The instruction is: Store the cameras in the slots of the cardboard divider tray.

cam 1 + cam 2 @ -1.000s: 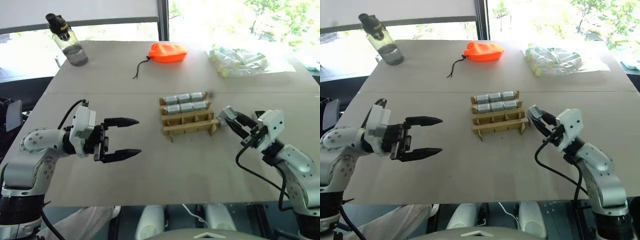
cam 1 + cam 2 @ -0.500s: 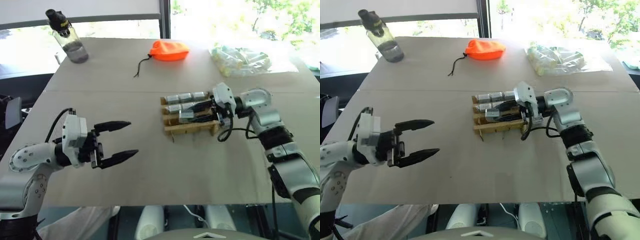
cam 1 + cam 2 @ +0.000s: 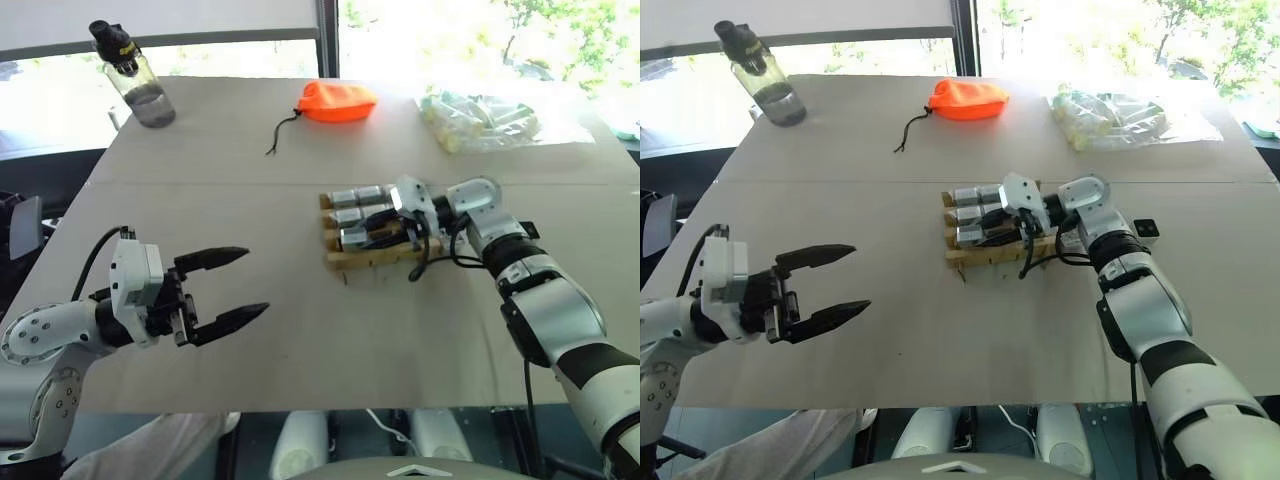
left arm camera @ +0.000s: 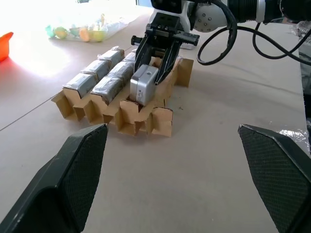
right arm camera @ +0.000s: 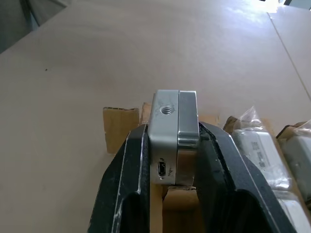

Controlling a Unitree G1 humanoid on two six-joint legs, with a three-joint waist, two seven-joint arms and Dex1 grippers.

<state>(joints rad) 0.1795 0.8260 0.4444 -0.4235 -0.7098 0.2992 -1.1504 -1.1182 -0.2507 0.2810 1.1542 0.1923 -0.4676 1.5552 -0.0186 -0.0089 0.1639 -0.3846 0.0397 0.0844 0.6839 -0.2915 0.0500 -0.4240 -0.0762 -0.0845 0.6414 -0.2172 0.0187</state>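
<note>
right gripper [image 4: 154, 73] now over cardboard tray [image 3: 378, 255], in from right of it, pinching camera [image 4: 144, 85]. left gripper [image 3: 226, 290] spread wide.

Brushed metal camera [image 5: 173, 131], matt cardboard tray [image 4: 146, 121]

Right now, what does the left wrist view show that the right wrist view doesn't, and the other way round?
Left wrist view: the left gripper with its black fingers spread open, and the whole tan cardboard divider tray with wrapped silver cameras in its rows. Right wrist view: a threaded hole and a small port on the silver-grey boxy camera. Both: the right gripper shut on that camera above the tray.
</note>
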